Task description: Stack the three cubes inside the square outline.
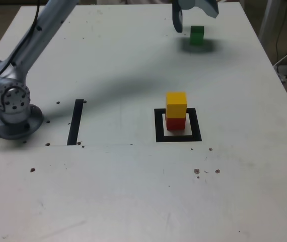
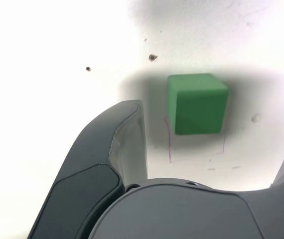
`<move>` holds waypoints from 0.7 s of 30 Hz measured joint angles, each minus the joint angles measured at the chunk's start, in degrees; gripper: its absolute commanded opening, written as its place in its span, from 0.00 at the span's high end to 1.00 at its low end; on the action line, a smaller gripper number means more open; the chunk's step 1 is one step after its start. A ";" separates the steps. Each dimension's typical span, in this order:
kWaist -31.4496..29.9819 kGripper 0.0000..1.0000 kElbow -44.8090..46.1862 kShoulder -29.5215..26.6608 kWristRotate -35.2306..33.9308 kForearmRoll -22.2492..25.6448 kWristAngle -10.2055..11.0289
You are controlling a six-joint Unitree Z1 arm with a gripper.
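Bright overhead light, soft shadows, overexposed wrist view.

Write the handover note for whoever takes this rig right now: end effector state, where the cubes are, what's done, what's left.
End effector: open, empty, hovering over the green cube at the far side of the table.
Yellow cube sits on the red cube, both inside the square outline.
Done: two of three cubes stacked.
Left: grasp the green cube, carry it to the outline, set it on the yellow one.
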 measured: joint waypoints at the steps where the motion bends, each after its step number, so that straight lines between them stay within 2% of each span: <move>1: 0.00 0.01 -0.08 0.28 0.00 0.04 0.00; 9: -0.02 0.04 -3.77 4.01 -0.10 0.22 -0.52; 15: -0.76 0.11 -5.38 5.92 -0.92 0.50 -0.52; 18: -1.29 0.20 -5.60 6.49 -1.50 0.70 -0.35; 21: -1.43 0.35 -5.69 7.10 -2.25 1.04 0.25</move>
